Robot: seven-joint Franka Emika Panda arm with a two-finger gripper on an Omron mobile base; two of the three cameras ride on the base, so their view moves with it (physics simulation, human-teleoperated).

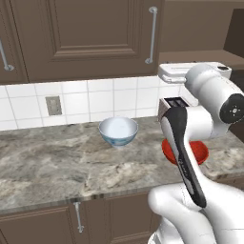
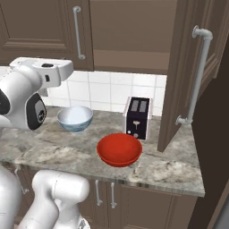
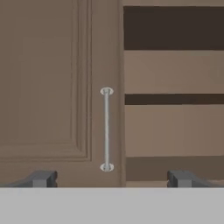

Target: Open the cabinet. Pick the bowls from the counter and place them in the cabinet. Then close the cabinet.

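Cabinet (image 2: 134, 36) half opened: right door (image 2: 188, 76) swung out, left door (image 3: 57, 87) shut, shelf (image 3: 175, 72) bare. Opening step in hand, judging by the aim at the left door's handle (image 3: 106, 129). Next: either pull that handle or drop to the bowls. Pincer (image 3: 112, 178) spread wide, empty, raised level toward the cabinet front. White-and-blue bowl (image 1: 118, 132) and red bowl (image 2: 119, 149) on the tabletop (image 1: 52, 162), toaster (image 2: 137, 117) just behind the red one.

arm (image 1: 209, 109) raised and folded, jaws spread wide, empty.
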